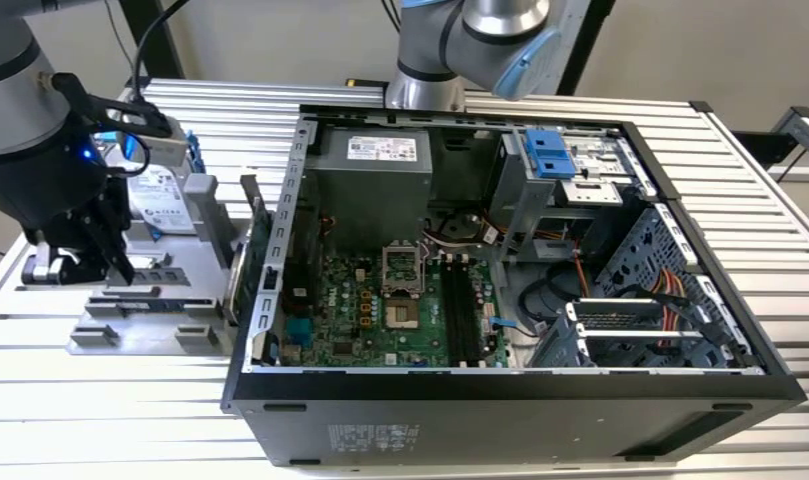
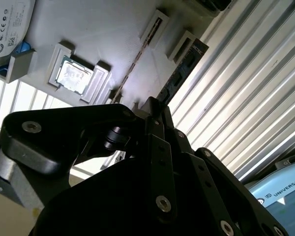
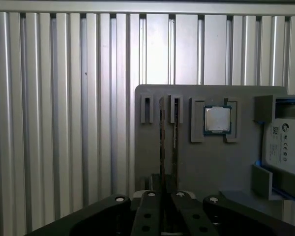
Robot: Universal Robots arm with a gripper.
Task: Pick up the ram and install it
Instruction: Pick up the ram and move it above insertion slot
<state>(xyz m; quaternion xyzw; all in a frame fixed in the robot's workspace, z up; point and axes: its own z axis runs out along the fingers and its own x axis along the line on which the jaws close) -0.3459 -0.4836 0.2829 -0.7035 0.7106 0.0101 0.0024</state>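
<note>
Ram (image 3: 162, 137) hangs from the gripper's fingers above the gray holder (image 3: 206, 162), which sits on the table at the exterior view's left of the PC case (image 1: 511, 395). In the first wrist view its long axis runs in line with the gripper (image 3: 163, 191), near end directly at the tip (a second thin strip just beside it, toward the CPU (image 3: 217, 119)). Grip state: the ram is clamped.

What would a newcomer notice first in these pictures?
The open computer case sits in the middle of the exterior view, its motherboard bare. At that view's left the gripper hangs over a grey holder tray, holding the ram on edge near a silver CPU chip.
</note>
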